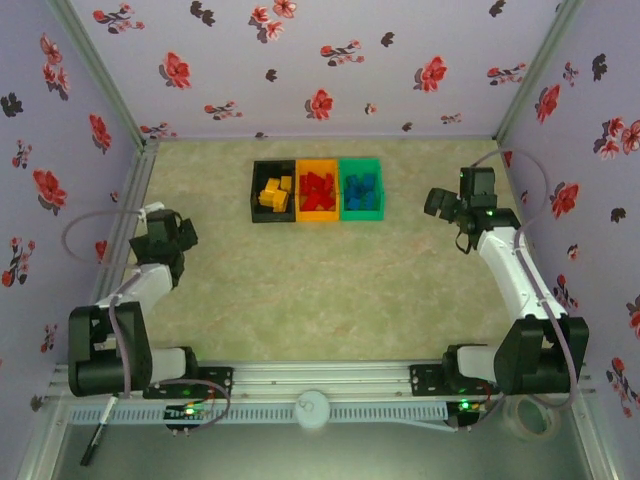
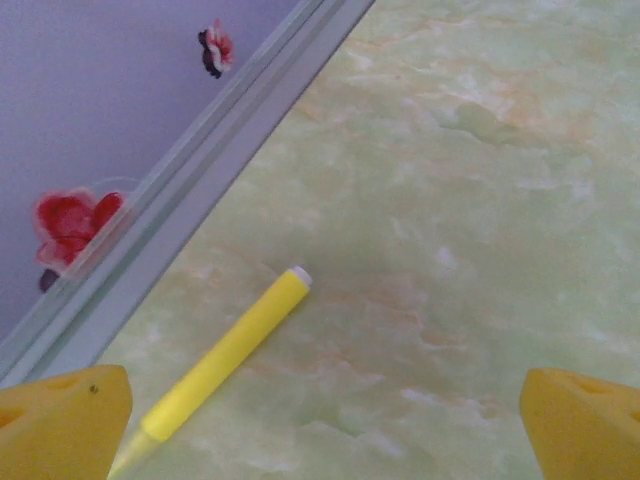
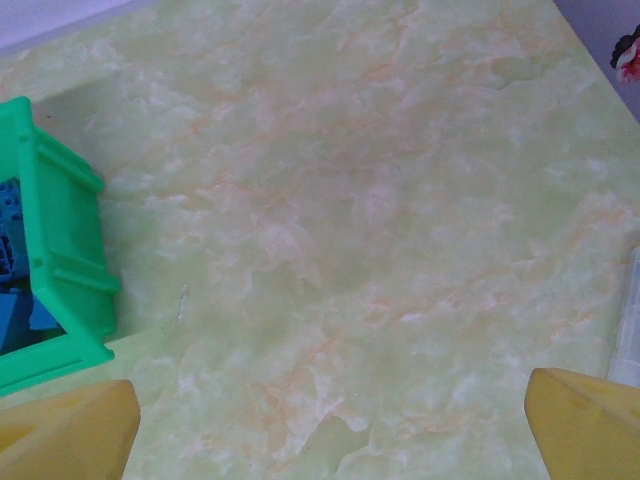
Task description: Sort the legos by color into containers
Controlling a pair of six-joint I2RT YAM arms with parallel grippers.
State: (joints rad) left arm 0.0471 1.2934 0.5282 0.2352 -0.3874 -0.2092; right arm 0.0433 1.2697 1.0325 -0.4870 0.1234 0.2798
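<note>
Inside half-seen green bin [image 3: 62, 232], perhaps legos [image 3: 10, 255]

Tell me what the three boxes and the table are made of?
The black box, orange box and green box look like hard moulded plastic: even colour, smooth walls, ribs on the green one. The table looks like a smooth, matt sheet patterned as pale green marble with orange veins; whether it is real stone, I cannot tell.
</note>
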